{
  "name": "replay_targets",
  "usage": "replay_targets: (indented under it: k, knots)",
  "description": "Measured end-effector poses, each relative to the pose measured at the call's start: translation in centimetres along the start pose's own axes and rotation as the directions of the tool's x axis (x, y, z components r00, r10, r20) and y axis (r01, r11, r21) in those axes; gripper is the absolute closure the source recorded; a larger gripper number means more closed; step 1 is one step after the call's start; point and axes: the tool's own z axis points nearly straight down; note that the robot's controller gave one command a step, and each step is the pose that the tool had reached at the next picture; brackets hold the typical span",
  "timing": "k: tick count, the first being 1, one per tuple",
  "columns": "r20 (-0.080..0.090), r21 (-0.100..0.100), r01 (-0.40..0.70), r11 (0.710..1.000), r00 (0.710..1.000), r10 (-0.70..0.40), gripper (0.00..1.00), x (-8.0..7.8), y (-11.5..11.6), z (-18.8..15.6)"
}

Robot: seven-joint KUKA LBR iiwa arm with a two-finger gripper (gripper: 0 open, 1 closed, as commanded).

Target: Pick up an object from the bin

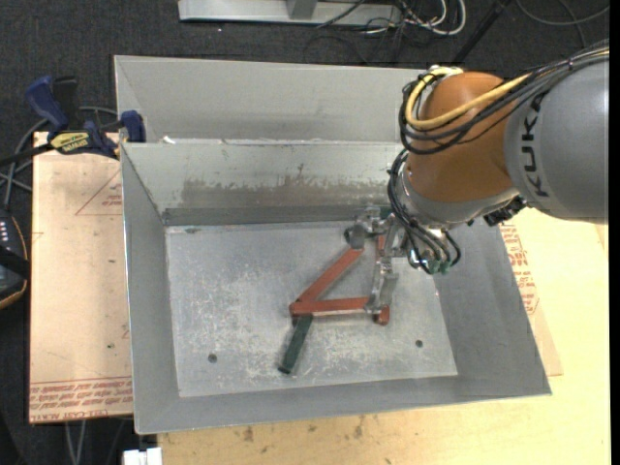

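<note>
My gripper (374, 260) hangs low over the right middle of the bin, open. One grey finger (361, 232) stands at the upper left, and the other finger (385, 281) points down toward the front. A red-brown folded bar (329, 307) lies on the bin floor in a V. Its flat arm runs right to an end beside the lower finger. Its slanted arm (334, 277) rises toward the gap between the fingers. A dark green stick (294, 346) lies just in front of the V's left corner, touching it.
The arm, with its orange cover and cables, reaches in from the right above the gripper and hides part of the bin's right back corner. The bin's sloping walls rise on all sides, the back wall close behind the gripper.
</note>
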Motion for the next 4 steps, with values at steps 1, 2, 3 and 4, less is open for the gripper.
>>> replay_targets:
  k: [1, 2, 3, 4]
  knots:
    - [0.014, -0.002, -0.093, 0.996, 0.996, 0.093, 0.0, -1.3, -1.6, 11.7]
    - [0.006, -0.004, -0.089, 0.996, 0.996, 0.089, 0.0, 2.5, 4.1, 8.1]
    - [0.012, 0.0, 0.033, 0.999, 0.999, -0.033, 0.0, -0.2, 0.9, 11.4]
    - [0.018, 0.0, 0.033, 0.999, 0.999, -0.033, 1.0, -0.4, 0.9, 11.1]
